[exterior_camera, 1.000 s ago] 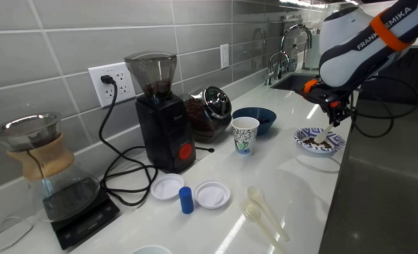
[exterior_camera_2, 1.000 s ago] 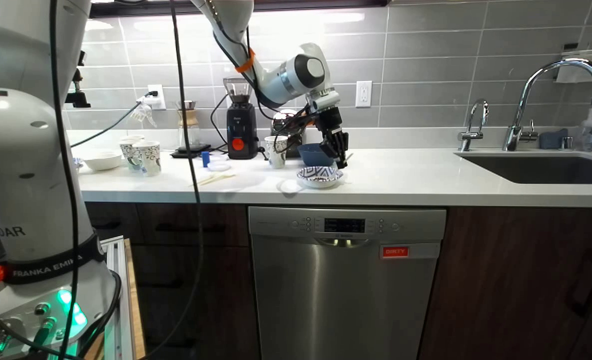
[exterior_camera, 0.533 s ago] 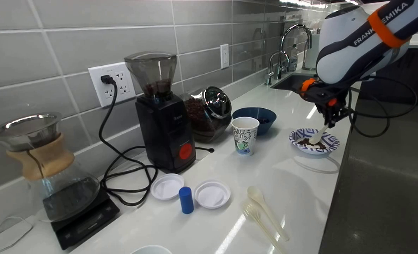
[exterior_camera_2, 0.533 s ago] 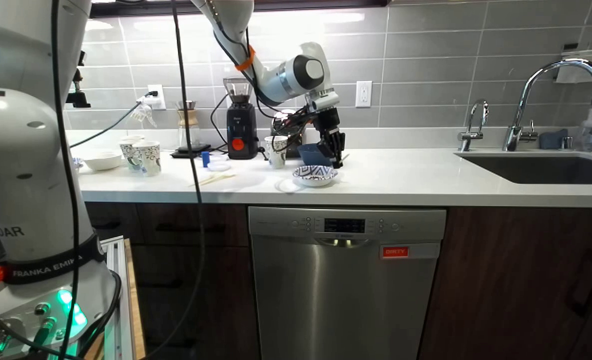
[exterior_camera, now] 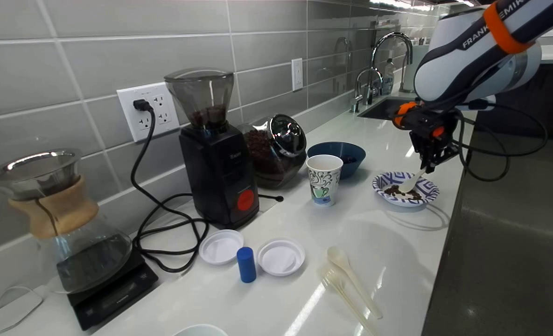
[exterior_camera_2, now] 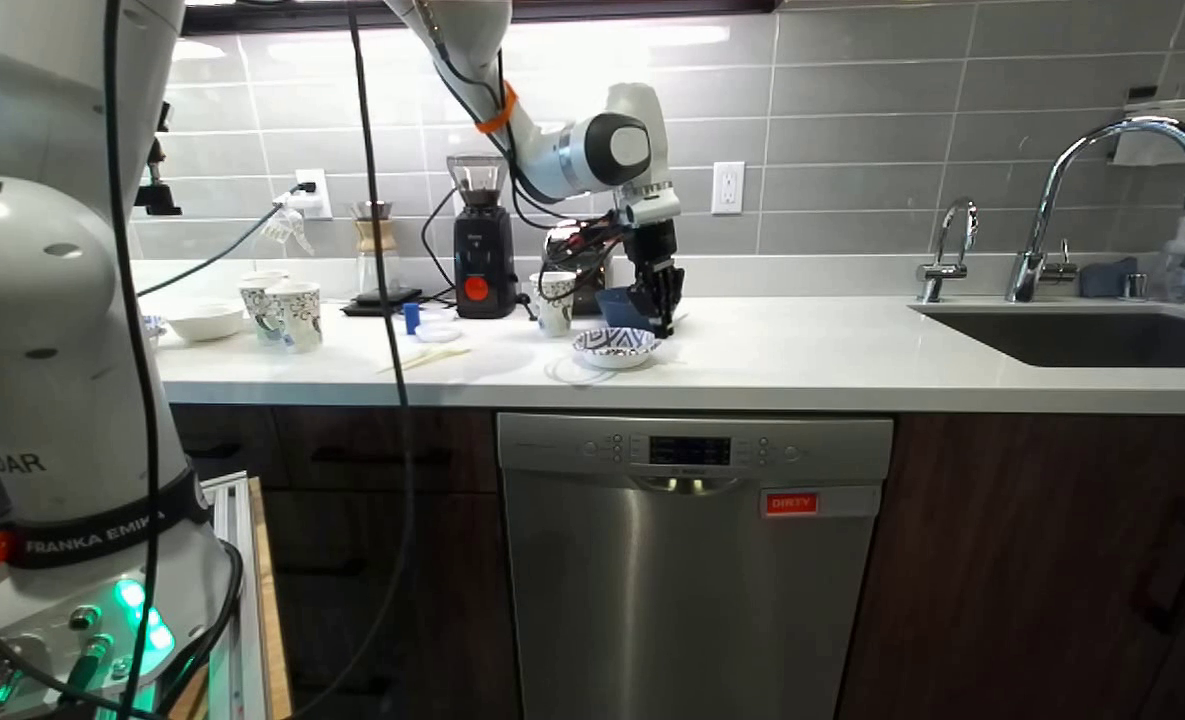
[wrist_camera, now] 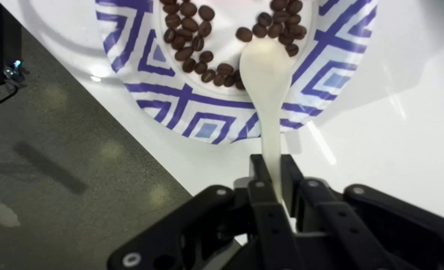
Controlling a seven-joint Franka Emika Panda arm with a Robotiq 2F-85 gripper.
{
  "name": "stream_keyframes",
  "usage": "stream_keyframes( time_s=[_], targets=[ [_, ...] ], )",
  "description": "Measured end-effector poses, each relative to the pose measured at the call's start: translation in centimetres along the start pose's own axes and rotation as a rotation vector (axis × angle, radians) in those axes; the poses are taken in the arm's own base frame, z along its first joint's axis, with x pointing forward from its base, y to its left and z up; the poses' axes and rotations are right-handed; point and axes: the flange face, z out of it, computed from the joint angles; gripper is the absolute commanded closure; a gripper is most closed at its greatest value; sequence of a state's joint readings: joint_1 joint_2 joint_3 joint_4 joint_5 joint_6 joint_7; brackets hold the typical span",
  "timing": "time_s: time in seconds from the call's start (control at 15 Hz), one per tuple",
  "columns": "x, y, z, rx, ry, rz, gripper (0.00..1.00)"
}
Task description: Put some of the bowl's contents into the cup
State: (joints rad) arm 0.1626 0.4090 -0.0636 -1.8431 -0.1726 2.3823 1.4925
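The bowl, wide and white with a dark-blue pattern [exterior_camera: 380,184], stands near the counter's front edge; it also shows in an exterior view [exterior_camera_2: 614,345] and the wrist view [wrist_camera: 210,101]. Brown coffee beans [wrist_camera: 184,33] lie in it. My gripper [wrist_camera: 271,168] is shut on the handle of a cream plastic spoon [wrist_camera: 265,71]; the gripper shows at the bowl's far side [exterior_camera: 424,169]. The spoon's head is inside the bowl among the beans, and no beans show on it. The white printed cup [exterior_camera: 323,182] stands upright, apart from the bowl; its inside bottom is hidden.
A plain dark-blue bowl [exterior_camera: 339,156] stands behind the cup, by a tilted glass jar [exterior_camera: 274,154] and a black grinder [exterior_camera: 220,172]. White lids [exterior_camera: 281,256], a blue cylinder [exterior_camera: 246,265] and a spare spoon [exterior_camera: 355,280] and fork [exterior_camera: 346,296] lie nearer. More cups [exterior_camera_2: 297,318] stand by the robot base.
My gripper and the spoon have moved left in both exterior views. The patterned bowl has slid along with them, closer to the cup. The cup has not moved.
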Motion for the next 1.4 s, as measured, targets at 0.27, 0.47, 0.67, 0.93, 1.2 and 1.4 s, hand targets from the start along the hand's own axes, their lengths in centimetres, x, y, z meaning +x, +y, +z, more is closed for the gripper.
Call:
stream_keyframes(
  time_s=[0.27,0.47,0.67,0.93,1.2,1.4],
  targets=[
    [-0.3,0.0,0.3,0.002,-0.058,0.002,0.97],
    [-0.5,0.0,0.4,0.006,-0.095,0.002,0.97],
    [-0.7,0.0,0.5,0.006,-0.117,0.004,0.97],
    [-1.6,-0.2,0.6,0.010,-0.155,0.006,0.97],
    [-2.8,-0.5,0.7,0.012,-0.190,0.001,0.97],
    [-3.6,-0.8,0.7,0.010,-0.201,-0.008,0.97]
  ],
)
